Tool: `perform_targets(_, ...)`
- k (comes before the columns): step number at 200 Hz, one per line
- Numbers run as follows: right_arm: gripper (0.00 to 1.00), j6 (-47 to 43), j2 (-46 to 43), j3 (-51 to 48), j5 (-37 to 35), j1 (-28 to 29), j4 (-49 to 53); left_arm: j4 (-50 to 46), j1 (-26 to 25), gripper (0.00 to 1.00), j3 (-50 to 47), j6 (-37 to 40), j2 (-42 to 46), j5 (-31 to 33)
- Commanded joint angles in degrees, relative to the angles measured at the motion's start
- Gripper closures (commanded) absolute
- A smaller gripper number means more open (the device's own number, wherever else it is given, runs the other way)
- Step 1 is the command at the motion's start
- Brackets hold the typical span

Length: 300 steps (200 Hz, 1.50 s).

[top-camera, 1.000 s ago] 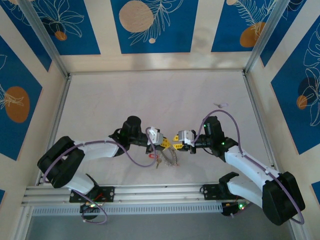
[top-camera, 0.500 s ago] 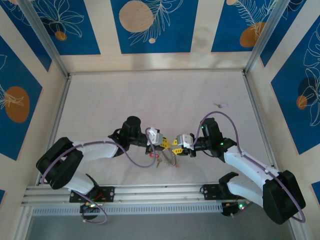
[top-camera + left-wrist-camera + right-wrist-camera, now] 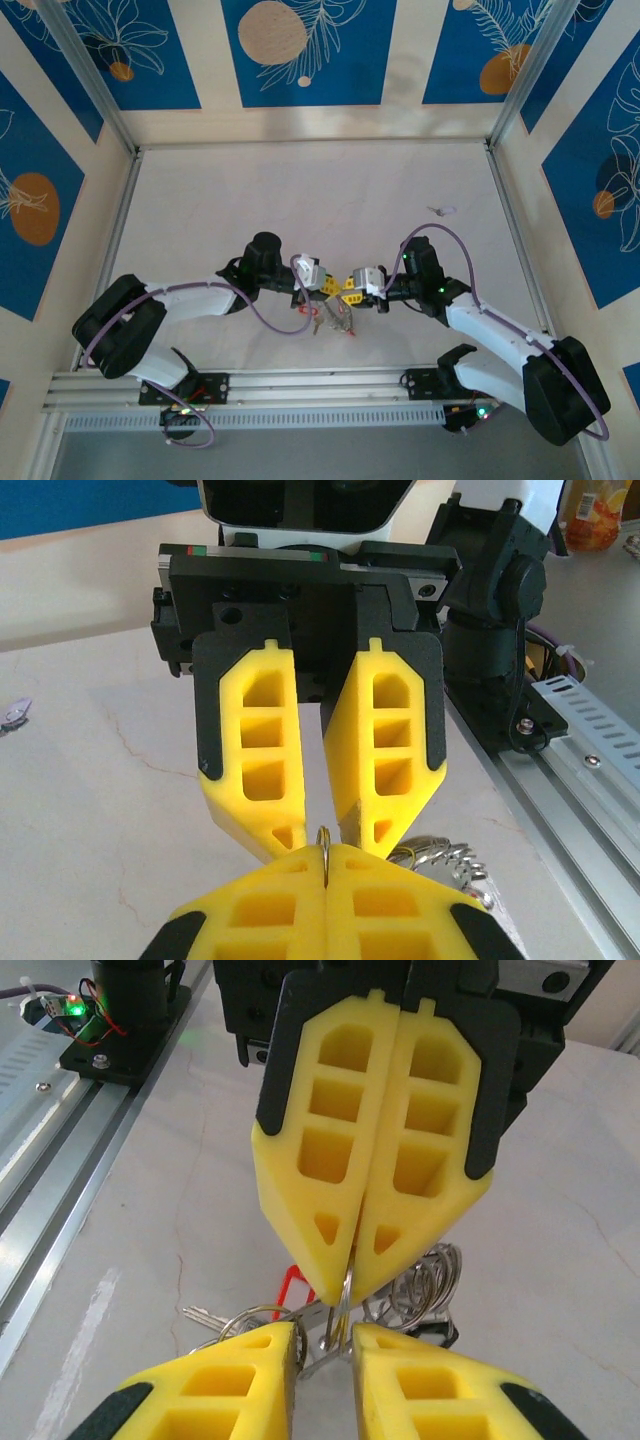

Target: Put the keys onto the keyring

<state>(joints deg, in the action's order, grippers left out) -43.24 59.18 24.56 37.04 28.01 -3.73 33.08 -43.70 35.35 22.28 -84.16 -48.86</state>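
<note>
The two arms meet nose to nose near the middle of the table (image 3: 300, 200), toward its near edge. The left gripper (image 3: 347, 1282) is pressed together, and between its yellow tips it pinches the thin wire of the keyring (image 3: 345, 1298), held upright on edge. The right gripper (image 3: 325, 1348) faces it with its fingers slightly spread, one on each side of that wire (whether either pad touches the metal I cannot tell).

In the right wrist view the rest of the bunch hangs and lies below the pinch. A red tag (image 3: 290, 1282) sits at 8 o'clock from the left fingertips, and a silvery key (image 3: 205, 1315) lies flat on the table farther out the same way. A coil of grey rings (image 3: 430, 1280) rests at 3 o'clock.

From above, the bunch sits at 6 o'clock of the meeting grippers. A small pale thing (image 3: 440, 210), too tiny to name, lies well apart at 2 o'clock.
</note>
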Motion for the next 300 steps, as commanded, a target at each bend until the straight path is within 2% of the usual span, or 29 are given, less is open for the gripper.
perform_targets(1, 0.77, 1.4, 0.5, -0.7, 2.6, 0.5, -3.0, 3.6, 0.3, 1.00, 0.8, -1.2, 0.4, -1.6)
perform_targets(21, 0.80, 1.6, 0.9, -0.6, 2.6, 0.6, -3.4, 4.3, 0.2, 1.00, 0.7, -1.4, 0.4, -1.4)
perform_targets(59, 1.00, 0.7, 0.4, -0.9, -0.1, 0.6, -3.4, 4.7, 0.3, 1.00, 0.5, -1.5, 0.4, -0.3)
perform_targets(87, 1.00, 0.6, -1.2, -0.4, -5.0, 0.9, -1.9, 2.9, 0.6, 1.00, -0.7, 0.2, 1.7, 3.1)
perform_targets(105, 1.00, 0.9, -2.9, -0.1, -8.1, 1.4, -0.9, -1.8, 0.7, 1.00, -0.6, 2.9, 2.3, 6.3)
perform_targets(123, 1.00, 0.2, -3.5, 1.5, -10.6, 1.4, 2.9, -2.3, 1.2, 1.00, -1.9, 4.0, 2.8, 9.6)
perform_targets(139, 1.00, -0.9, -3.6, 2.8, -10.9, 1.3, 5.4, -2.5, 1.8, 1.00, -2.9, 4.3, 2.6, 12.5)
perform_targets(169, 1.00, 0.7, -4.3, 2.2, -8.7, 0.6, 3.7, 0.3, 2.3, 1.00, -4.6, 3.2, 1.8, 14.2)
perform_targets(189, 1.00, 0.8, -4.2, 1.7, -7.6, 0.6, 3.4, 1.0, 2.3, 1.00, -4.6, 2.8, 1.3, 13.1)
perform_targets(227, 1.00, 0.4, -2.4, 2.0, -7.2, 1.2, 3.6, 0.9, 2.3, 0.99, -3.0, 1.5, 1.4, 7.1)
perform_targets(258, 1.00, 0.7, -1.7, 1.9, -7.4, 1.4, 2.5, 0.2, 2.2, 1.00, -2.0, 1.5, 1.2, 5.3)
perform_targets(267, 0.93, 0.9, -1.9, 1.4, -8.0, 1.3, 1.2, 0.1, 2.2, 1.00, -1.8, 1.7, 0.9, 4.6)
perform_targets(300, 0.79, 0.7, -2.3, 0.8, -6.7, 0.7, 0.0, 1.7, 2.2, 1.00, -2.4, 0.9, -0.1, 3.9)
